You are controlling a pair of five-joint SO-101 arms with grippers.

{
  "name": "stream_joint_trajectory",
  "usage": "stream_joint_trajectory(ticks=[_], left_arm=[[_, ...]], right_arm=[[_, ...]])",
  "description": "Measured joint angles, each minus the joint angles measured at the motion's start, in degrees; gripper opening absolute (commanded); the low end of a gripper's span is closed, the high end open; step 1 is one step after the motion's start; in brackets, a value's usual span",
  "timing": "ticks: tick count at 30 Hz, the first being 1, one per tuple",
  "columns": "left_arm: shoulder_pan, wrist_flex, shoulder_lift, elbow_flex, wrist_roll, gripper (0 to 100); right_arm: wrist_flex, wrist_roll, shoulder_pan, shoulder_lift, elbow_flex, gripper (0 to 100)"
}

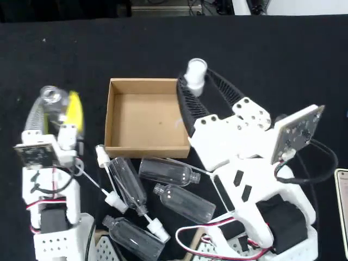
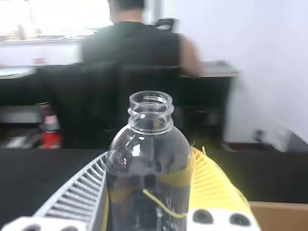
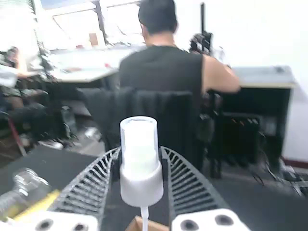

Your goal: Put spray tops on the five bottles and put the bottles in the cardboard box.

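High view down over the table [image 1: 163,49], wrist views close, level past their fingers [image 2: 216,187], both sharing the bottle [image 2: 147,159]

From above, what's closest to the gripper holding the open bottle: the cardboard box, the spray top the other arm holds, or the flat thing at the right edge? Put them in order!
From the left gripper, holding the bottle:
1. The cardboard box, just beside it.
2. The spray top, in the right gripper beyond the box.
3. The flat thing, at the far right edge.
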Motion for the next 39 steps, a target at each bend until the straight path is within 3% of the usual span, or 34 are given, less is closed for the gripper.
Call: stream_joint_trajectory(ticks=[9,13,21,26,39], left_arm=[[13.54,1.23,0.18,1.05,-0.09,6],[20.4,-3.96,0.18,3.69,-0.09,6],[21.8,-14.42,0.18,10.55,-0.09,6],[24.18,-14.51,0.26,10.9,-0.09,6],[24.62,-12.84,0.26,10.9,-0.09,6]], right_arm=[[-14.24,0.0,-9.76,0.0,0.0,1.1],[-17.67,0.0,-10.2,3.96,-0.35,1.1],[-19.87,-0.53,-10.37,8.7,-0.35,1.1],[-20.04,-8.18,-10.46,8.7,-0.35,1.1],[-26.2,-4.84,-10.55,8.79,1.05,1.1]])
